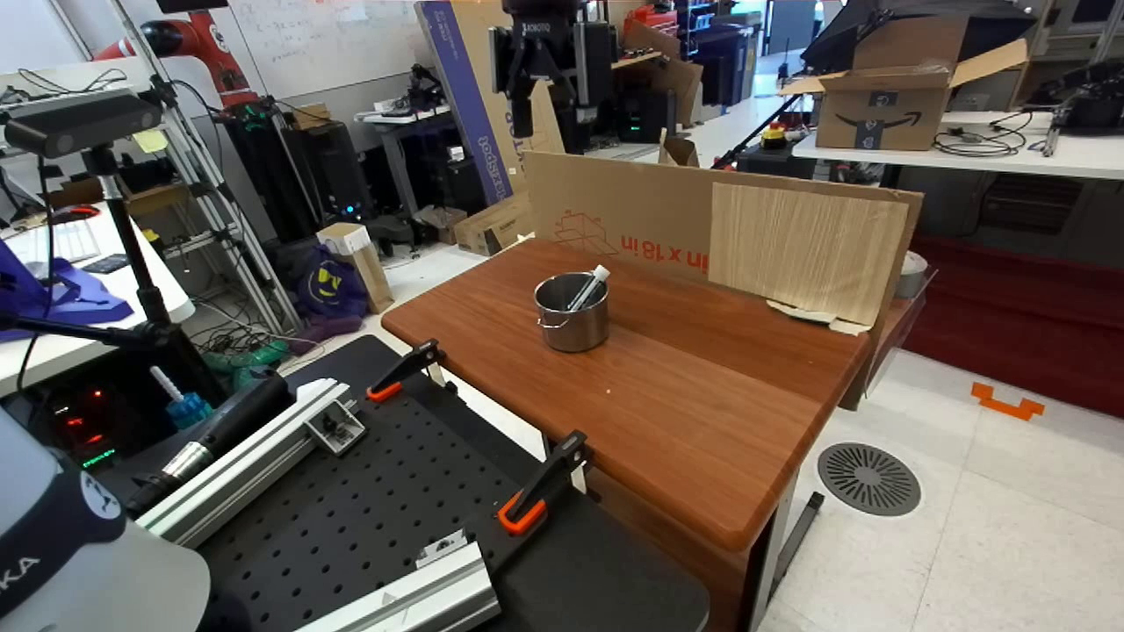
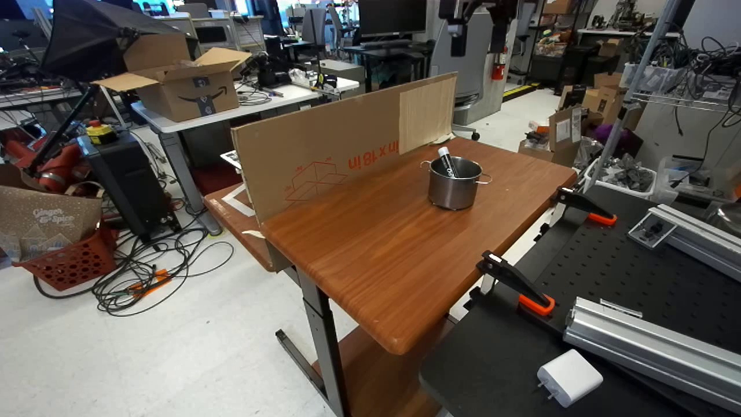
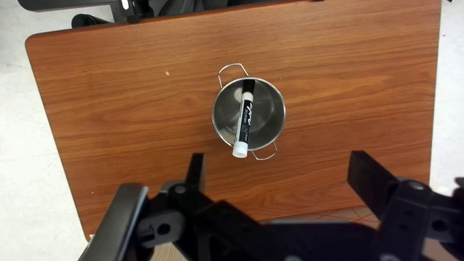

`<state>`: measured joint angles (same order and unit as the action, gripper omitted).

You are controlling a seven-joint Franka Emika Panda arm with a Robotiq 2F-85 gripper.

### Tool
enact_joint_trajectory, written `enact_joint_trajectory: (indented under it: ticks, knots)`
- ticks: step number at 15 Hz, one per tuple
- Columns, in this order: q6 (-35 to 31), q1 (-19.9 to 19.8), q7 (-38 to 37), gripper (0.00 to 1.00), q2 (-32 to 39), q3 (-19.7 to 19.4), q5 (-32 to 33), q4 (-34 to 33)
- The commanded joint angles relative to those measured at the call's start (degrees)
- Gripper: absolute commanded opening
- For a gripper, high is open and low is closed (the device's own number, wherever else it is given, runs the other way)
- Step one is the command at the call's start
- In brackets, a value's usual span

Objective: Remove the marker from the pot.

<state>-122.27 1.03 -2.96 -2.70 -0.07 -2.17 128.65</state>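
Marker (image 3: 244,121): is leaning inside the pot (image 2: 452,194), black end reaching down toward one wall, white end resting over the rim and poking out near a handle; "dry erase" is showing along its side.
Pot: is standing upright on the table (image 1: 685,412), two wire handles jutting from opposite sides.
Gripper (image 3: 277,156): is hanging above the table, pointing down, well apart from pot and marker.
Grip: released; the two fingers are standing wide apart, tabletop showing between them in the wrist view.
Table: is running beside a black perforated board (image 1: 351,509).
Clamps (image 1: 549,478): two, orange and black, are sitting at the board's edge by the table.
Rails (image 2: 654,352): are lying silver on the board.
Adapter (image 2: 570,377): is lying white on the board, prongs showing, in an exterior view.
Cardboard (image 2: 318,139): is standing along the table's opposite edge, bearing red print upside down.
Panel (image 1: 808,250): is covering one end of the cardboard with pale wood grain.
Box (image 1: 878,110): is sitting, flaps spread, on a white desk (image 1: 1084,160) behind the cardboard.
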Motion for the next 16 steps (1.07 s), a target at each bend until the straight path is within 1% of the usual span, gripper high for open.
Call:
enact_joint_trajectory:
  ticks: [1,6,9,16]
  knots:
    - [-3.1,-0.5,-0.9,1.0,3.8,0.0,-1.1,-1.4]
    - [-7.3,-1.0,-2.8,1.0,9.8,-0.3,-0.8,-2.5]
    - [-9.7,-1.3,-2.5,1.0,13.4,-0.6,-1.3,-3.1]
    - [-14.7,-1.4,-1.8,1.0,18.7,-0.5,-1.8,-4.1]
